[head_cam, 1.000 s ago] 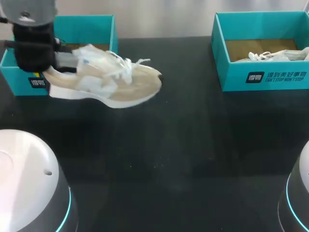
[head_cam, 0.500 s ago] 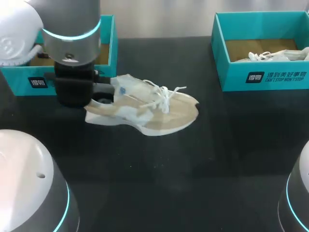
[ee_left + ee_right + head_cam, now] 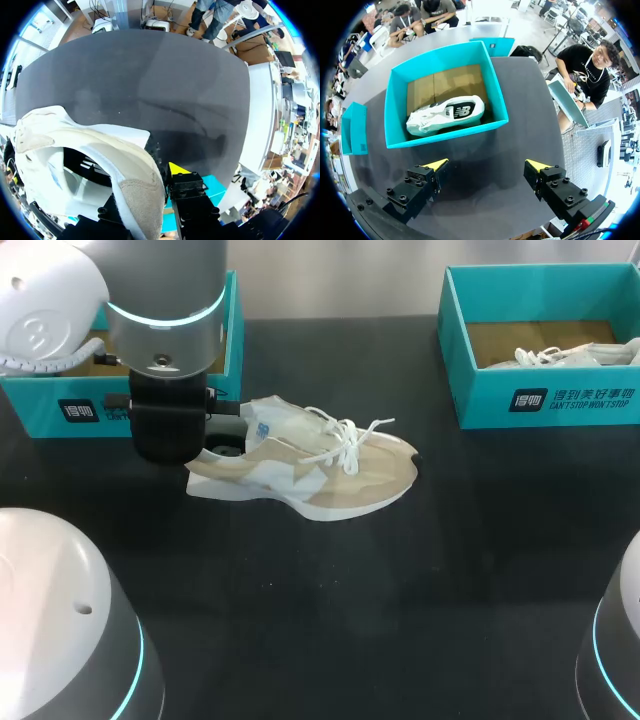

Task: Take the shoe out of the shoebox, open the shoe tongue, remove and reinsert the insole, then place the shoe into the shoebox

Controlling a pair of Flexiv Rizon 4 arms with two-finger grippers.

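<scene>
- Bearing shoeboxes: black table [image 3: 400,590].
- Right shoebox [image 3: 447,125]: teal, holds second shoe [image 3: 445,116].
- Left shoebox [image 3: 40,410]: teal, behind left arm.
- Shoe [image 3: 330,475]: swung clear of left shoebox, held above table; removal judged done, tongue next.
- Left tool [image 3: 160,176]: clamped on shoe heel.
- Right tool [image 3: 487,167]: spread wide, holding nothing.

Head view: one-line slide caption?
Left gripper holds a beige shoe by the heel over the dark table; another shoe lies in the teal box at right.
</scene>
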